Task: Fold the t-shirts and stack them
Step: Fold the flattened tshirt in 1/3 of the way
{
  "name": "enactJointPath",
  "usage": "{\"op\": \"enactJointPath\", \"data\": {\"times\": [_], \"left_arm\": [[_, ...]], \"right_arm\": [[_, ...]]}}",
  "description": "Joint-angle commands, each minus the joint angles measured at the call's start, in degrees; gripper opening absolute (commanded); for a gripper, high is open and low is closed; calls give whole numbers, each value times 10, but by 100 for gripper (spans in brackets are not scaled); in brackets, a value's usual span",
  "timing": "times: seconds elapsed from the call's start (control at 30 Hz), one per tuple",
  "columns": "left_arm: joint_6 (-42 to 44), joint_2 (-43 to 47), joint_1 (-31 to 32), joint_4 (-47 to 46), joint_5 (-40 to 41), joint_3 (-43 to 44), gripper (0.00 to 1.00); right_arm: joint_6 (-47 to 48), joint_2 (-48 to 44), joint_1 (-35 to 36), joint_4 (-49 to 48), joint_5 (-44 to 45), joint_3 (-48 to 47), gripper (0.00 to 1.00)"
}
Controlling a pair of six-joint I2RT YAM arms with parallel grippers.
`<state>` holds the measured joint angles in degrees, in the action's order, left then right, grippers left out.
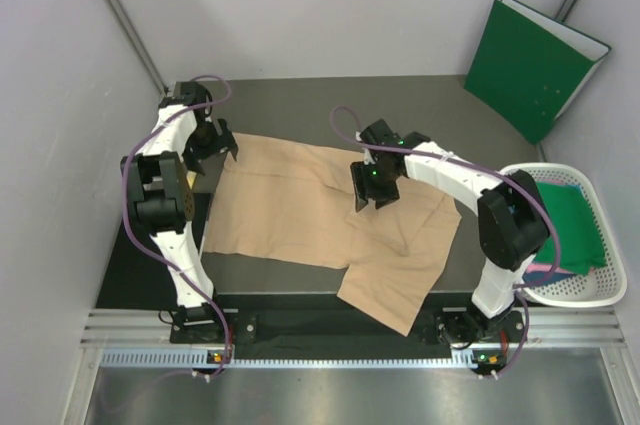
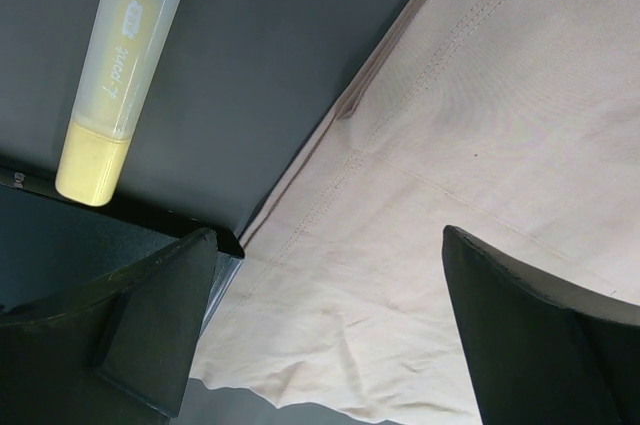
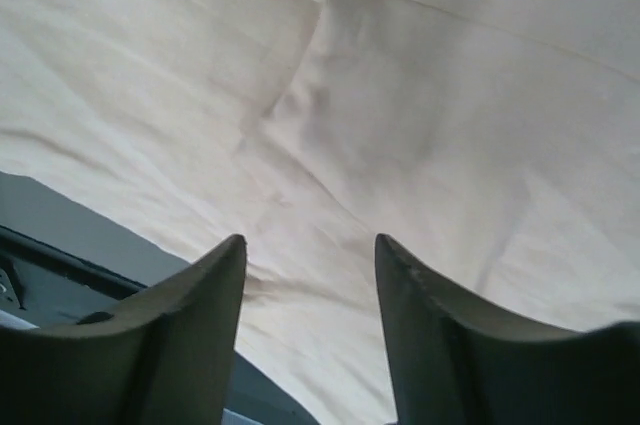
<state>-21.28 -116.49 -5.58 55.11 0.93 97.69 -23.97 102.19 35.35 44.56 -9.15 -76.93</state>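
A large pale peach-beige t-shirt (image 1: 290, 210) lies spread flat on the dark table, one part hanging toward the front edge. My left gripper (image 1: 214, 150) hovers over the shirt's back left corner, open wide. In the left wrist view the shirt's hem (image 2: 480, 145) runs under the left gripper (image 2: 328, 245), with nothing between the fingers. My right gripper (image 1: 368, 197) hangs over the middle of the shirt. In the right wrist view the right gripper (image 3: 310, 245) stands open above the creased cloth (image 3: 400, 95), holding nothing. A dark green t-shirt (image 1: 575, 230) lies in the basket.
A white mesh basket (image 1: 600, 295) stands at the right edge of the table. A stiff green folder (image 1: 530, 65) leans against the back right wall. A yellow highlighter pen (image 2: 115, 75) lies on the table left of the shirt. Walls close in on the left and at the back.
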Motion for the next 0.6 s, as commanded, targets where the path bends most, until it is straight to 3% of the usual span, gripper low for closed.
{"op": "enactJointPath", "data": {"times": [0.0, 0.23, 0.57], "left_arm": [[-3, 14, -3, -21, -4, 15, 98], [-2, -13, -2, -59, -7, 45, 98], [-24, -97, -2, -51, -2, 146, 98]], "right_arm": [[16, -71, -47, 12, 62, -5, 56], [44, -71, -213, -22, 115, -2, 56], [60, -3, -259, -15, 162, -38, 54]]}}
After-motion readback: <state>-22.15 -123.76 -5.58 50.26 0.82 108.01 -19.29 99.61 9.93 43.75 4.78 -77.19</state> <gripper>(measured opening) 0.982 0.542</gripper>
